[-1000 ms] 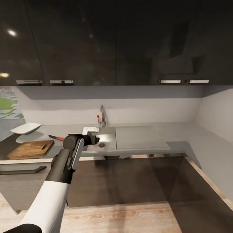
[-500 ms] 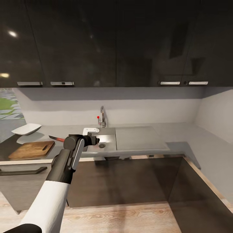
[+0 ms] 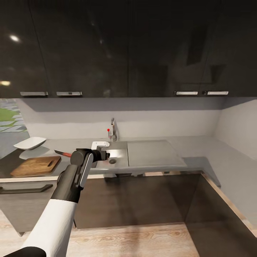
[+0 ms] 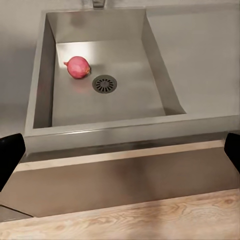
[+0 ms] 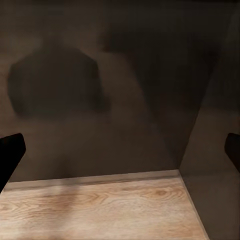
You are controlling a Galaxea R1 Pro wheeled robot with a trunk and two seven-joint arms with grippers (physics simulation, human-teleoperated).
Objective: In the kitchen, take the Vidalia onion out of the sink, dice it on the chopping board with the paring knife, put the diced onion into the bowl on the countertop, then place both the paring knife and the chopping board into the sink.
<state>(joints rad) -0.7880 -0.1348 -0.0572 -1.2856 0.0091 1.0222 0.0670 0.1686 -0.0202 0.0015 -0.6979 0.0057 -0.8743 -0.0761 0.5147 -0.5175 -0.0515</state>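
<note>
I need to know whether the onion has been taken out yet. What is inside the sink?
In the left wrist view the sink holds a reddish onion on the basin floor beside the round drain. In the head view the left arm covers part of the basin.

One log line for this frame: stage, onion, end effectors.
stage: reaching | round pink-red onion in grey steel sink, beside drain | left end effector open, above sink's front edge | right end effector open, empty
</note>
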